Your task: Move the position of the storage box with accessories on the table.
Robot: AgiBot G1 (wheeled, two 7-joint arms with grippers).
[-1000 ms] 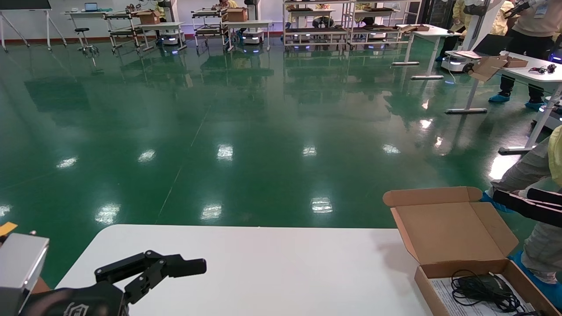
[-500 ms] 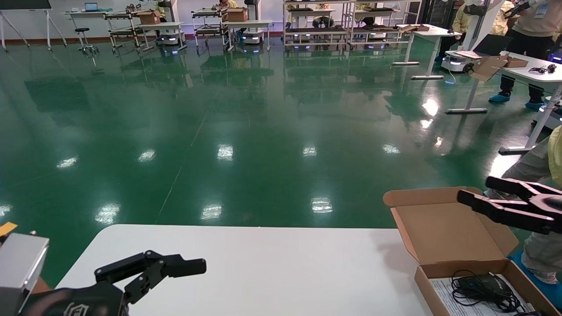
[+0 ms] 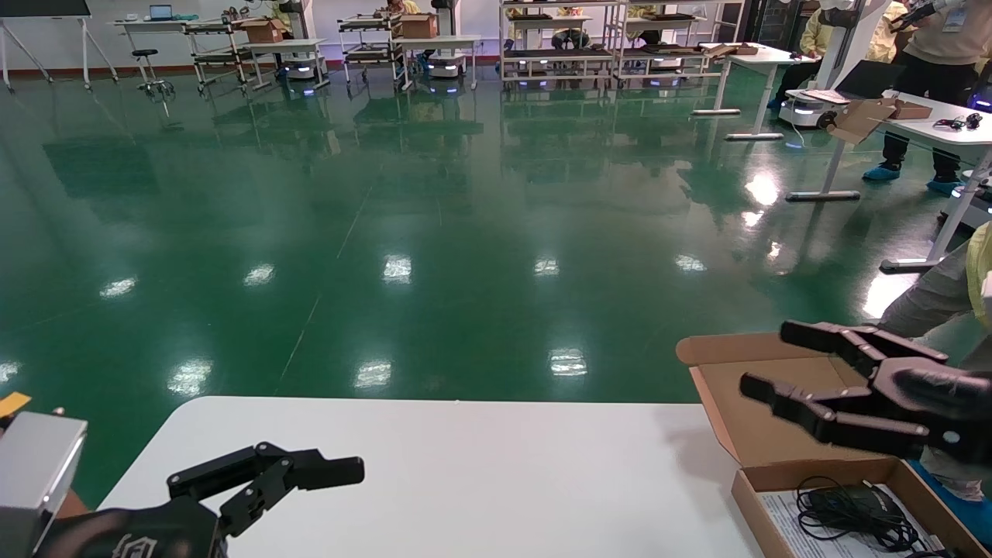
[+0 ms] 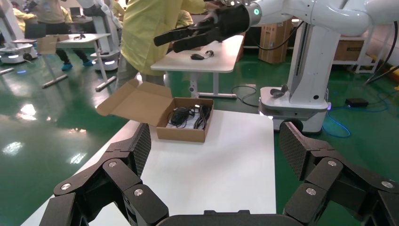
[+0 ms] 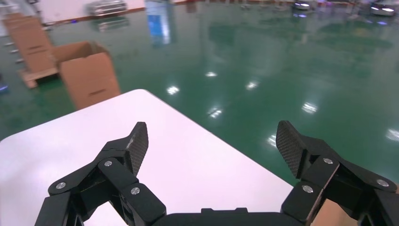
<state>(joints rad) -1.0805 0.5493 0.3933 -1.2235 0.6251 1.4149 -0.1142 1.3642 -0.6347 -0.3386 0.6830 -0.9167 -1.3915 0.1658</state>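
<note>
Two grippers over a white bench (image 3: 465, 465).
Right gripper (image 3: 763, 360) hovers spread wide above the box (image 3: 783, 411) at the bench's right edge; cables (image 3: 849, 511) lie inside. Left gripper (image 3: 341, 469), also wide, is parked near-left.

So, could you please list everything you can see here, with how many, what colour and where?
storage box: one, brown cardboard, lid open, at the table's right end
cables: two coiled bundles, black, inside the box on a white printed sheet
table: one, white, directly in front of the robot
floor: green and glossy, beyond the table
other white desks: several, far right, one bearing an open cardboard box
shelving carts: a row along the far wall
person in yellow: one, standing just past the box end of the table
left gripper: black, open, raised over the table's near left corner, idle
right gripper: black, open, raised above the box's open lid
</note>
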